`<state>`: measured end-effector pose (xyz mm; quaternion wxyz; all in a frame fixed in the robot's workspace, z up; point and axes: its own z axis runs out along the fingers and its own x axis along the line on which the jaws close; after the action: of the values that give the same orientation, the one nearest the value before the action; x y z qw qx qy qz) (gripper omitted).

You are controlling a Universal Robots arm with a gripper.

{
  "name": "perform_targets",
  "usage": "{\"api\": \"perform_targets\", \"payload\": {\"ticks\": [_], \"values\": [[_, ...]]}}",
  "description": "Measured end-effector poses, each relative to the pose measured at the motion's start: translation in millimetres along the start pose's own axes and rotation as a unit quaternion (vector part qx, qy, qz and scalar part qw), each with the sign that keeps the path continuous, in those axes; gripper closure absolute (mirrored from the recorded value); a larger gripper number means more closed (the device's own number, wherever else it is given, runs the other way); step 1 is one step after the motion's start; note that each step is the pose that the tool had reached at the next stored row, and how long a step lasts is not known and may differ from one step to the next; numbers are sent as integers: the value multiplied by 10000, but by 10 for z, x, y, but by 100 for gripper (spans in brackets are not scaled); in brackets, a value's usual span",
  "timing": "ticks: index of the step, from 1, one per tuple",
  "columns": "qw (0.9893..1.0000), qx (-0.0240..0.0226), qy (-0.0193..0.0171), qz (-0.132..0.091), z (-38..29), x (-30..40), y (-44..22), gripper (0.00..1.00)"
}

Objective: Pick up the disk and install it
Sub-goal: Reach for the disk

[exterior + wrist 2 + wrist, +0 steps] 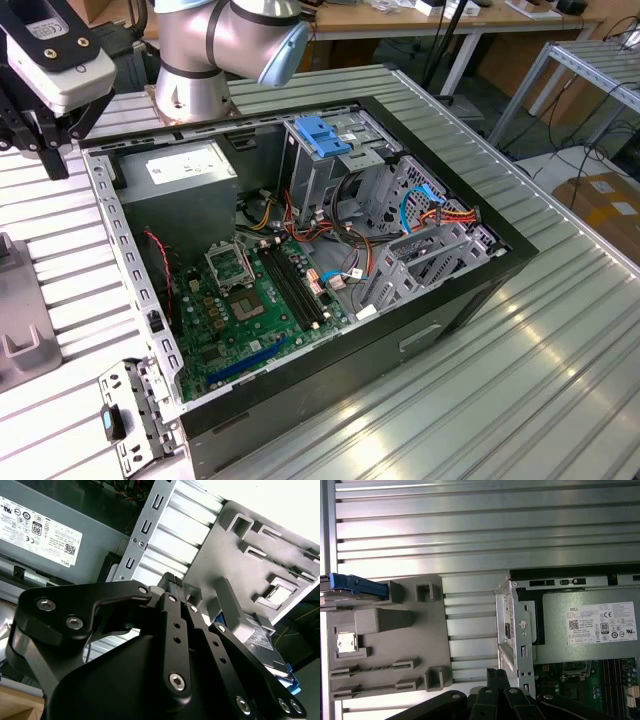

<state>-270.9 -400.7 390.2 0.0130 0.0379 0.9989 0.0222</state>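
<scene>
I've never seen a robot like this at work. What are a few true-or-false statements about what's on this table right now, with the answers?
1. The computer case lies open, with its motherboard showing. True.
2. The gripper is holding the disk. False: the gripper is shut on nothing, and the disk sits in the grey holder, apart from it.
3. The disk has a red frame. False: the frame is bright blue.
4. A power supply with a white label sits inside the computer case. True.
5. The computer case rests on a wooden table. False: the table is ribbed metal.
</scene>
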Motion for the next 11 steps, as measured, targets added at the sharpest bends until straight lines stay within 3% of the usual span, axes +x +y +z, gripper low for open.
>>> {"api": "perform_targets", "payload": {"ticks": [11], "values": [[10000, 0, 0, 0, 1, 34, -3, 90]]}}
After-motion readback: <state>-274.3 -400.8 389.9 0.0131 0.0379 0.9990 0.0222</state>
